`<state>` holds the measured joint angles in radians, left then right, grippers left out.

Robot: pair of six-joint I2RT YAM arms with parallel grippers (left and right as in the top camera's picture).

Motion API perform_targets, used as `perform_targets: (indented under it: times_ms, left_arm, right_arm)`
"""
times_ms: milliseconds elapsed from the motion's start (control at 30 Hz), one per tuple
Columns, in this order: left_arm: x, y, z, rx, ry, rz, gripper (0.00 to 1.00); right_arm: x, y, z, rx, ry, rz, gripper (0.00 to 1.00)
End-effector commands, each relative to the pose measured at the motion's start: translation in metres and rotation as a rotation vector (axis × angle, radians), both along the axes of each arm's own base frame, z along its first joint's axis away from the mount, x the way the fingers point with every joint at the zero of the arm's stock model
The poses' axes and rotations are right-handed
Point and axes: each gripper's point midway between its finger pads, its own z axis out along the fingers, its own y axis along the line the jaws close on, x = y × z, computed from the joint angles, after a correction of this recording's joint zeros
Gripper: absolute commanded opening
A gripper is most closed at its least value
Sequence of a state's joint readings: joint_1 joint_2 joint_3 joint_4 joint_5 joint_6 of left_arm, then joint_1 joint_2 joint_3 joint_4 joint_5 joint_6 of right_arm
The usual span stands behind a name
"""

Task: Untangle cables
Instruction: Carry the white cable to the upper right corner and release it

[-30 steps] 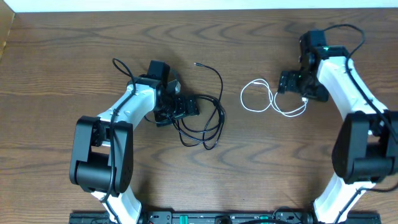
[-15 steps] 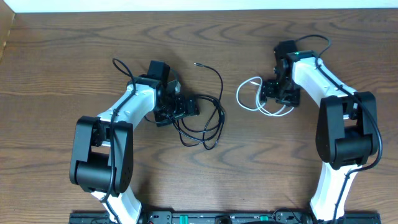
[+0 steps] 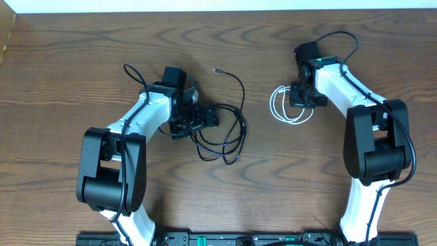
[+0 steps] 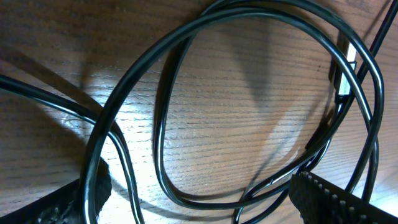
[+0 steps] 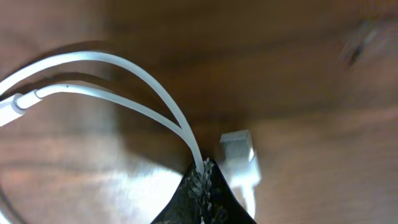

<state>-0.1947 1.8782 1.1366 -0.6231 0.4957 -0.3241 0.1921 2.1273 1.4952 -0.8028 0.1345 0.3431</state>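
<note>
The left gripper stood wide open, low over the black cables. These lay in a loose tangle of overlapping loops a little left of the middle of the tabletop. In the left wrist view its two fingers showed only at the bottom corners, far apart, with the black loops lying on the wood between them. One strand ran across the tip of the finger at the lower left, and nothing was gripped. One black strand curved away from the tangle toward the far edge and ended in a small plug.

The white cable lay in a few small loops right of the middle, somewhat nearer the far edge than the near one and well apart from the black tangle. The right gripper was at the right side of those loops. Its fingertips were pressed together on the white cable (the right wrist view was blurred, yet two white strands plainly ran into the pinch). A white connector sat just beside the tips.
</note>
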Motion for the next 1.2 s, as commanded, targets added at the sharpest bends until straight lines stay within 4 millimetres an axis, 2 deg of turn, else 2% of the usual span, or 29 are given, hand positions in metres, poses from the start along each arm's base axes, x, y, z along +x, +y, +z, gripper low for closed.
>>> perform_targets:
  times_ms: [0, 233, 400, 633, 867, 933, 1067, 1167]
  left_arm:
    - [-0.008, 0.009, -0.018, 0.052, 0.034, -0.006, 0.98]
    - [-0.008, 0.009, -0.018, 0.052, 0.034, -0.006, 0.98]
    - [-0.008, 0.009, -0.018, 0.052, 0.034, -0.006, 0.98]
    - [-0.008, 0.009, -0.018, 0.052, 0.034, -0.006, 0.98]
    - [-0.008, 0.009, -0.018, 0.052, 0.034, -0.006, 0.98]
    - [-0.008, 0.009, -0.018, 0.052, 0.034, -0.006, 0.98]
    - [-0.008, 0.009, -0.018, 0.052, 0.034, -0.006, 0.98]
    - [-0.008, 0.009, -0.018, 0.052, 0.034, -0.006, 0.98]
  right_arm:
    - [-0.004, -0.034, -0.028, -0.124, 0.047, 0.006, 0.01]
    - [0.010, -0.076, -0.023, -0.143, 0.005, -0.050, 0.01]
    - [0.015, -0.117, -0.021, -0.148, -0.018, -0.103, 0.01]
    - [0.031, -0.190, -0.014, -0.161, -0.126, -0.230, 0.01]
    - [0.022, -0.242, -0.012, -0.163, -0.161, -0.355, 0.01]
    - [0.019, -0.249, -0.013, -0.138, -0.163, -0.375, 0.01]
    - [0.013, -0.238, -0.019, -0.034, -0.135, -0.358, 0.01]
    - [0.003, -0.234, -0.022, -0.018, -0.092, -0.358, 0.01]
